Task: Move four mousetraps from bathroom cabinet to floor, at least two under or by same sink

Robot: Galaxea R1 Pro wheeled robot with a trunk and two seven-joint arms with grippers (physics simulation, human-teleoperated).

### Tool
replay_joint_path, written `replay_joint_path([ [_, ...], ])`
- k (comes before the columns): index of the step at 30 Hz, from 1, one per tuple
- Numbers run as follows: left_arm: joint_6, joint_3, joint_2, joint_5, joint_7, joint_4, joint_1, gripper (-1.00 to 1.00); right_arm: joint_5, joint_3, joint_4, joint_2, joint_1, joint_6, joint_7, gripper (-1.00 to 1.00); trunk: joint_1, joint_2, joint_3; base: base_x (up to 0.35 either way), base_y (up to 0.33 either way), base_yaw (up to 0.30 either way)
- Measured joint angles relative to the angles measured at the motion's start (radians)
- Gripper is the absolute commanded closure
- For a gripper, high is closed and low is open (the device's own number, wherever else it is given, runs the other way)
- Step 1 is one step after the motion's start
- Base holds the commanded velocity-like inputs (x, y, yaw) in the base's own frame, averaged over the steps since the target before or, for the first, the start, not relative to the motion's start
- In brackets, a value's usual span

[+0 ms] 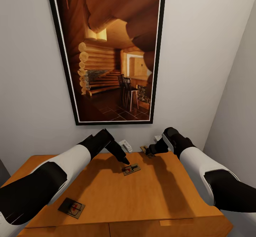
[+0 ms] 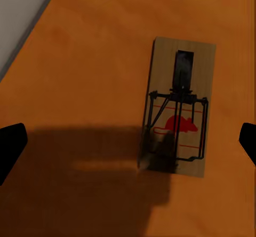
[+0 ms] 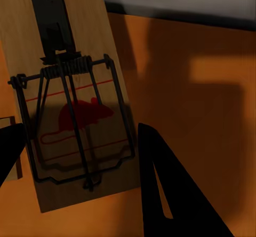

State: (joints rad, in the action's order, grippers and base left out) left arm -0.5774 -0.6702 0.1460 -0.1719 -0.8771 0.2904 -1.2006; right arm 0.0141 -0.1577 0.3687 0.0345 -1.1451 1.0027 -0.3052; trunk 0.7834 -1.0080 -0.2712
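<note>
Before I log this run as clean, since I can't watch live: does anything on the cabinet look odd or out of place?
Nothing damaged. Two mousetraps lie flat on the cabinet top, one mid-top under the open left gripper, one near the front left edge. A third mousetrap sits between the right gripper's fingers by the wall.

You have three mousetraps in sight: one mid-cabinet, one near the front left edge, one at the back. One cabinet, one framed picture.
</note>
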Motion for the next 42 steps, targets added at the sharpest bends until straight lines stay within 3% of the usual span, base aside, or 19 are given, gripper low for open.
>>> replay_joint_path([
  [11, 0.008, 0.000, 0.027, 0.001, 0.012, -0.029, 0.000, -1.00, 0.004, 0.000, 0.000, 0.000, 0.000, 0.002, 0.014, 1.00, 0.000, 0.000, 0.000, 0.000, 0.000, 0.000],
  [23, 0.104, -0.002, 0.028, 0.008, 0.102, -0.150, 0.000, -1.00, 0.005, 0.000, -0.027, 0.000, 0.000, 0.000, 0.017, 1.00, 0.000, 0.000, 0.000, 0.000, 0.000, 0.000],
  [42, 0.123, -0.001, 0.028, 0.009, 0.118, -0.162, 0.001, -1.00, 0.001, 0.000, -0.032, 0.000, 0.000, -0.001, 0.010, 1.00, 0.000, 0.000, 0.000, 0.000, 0.000, 0.000],
])
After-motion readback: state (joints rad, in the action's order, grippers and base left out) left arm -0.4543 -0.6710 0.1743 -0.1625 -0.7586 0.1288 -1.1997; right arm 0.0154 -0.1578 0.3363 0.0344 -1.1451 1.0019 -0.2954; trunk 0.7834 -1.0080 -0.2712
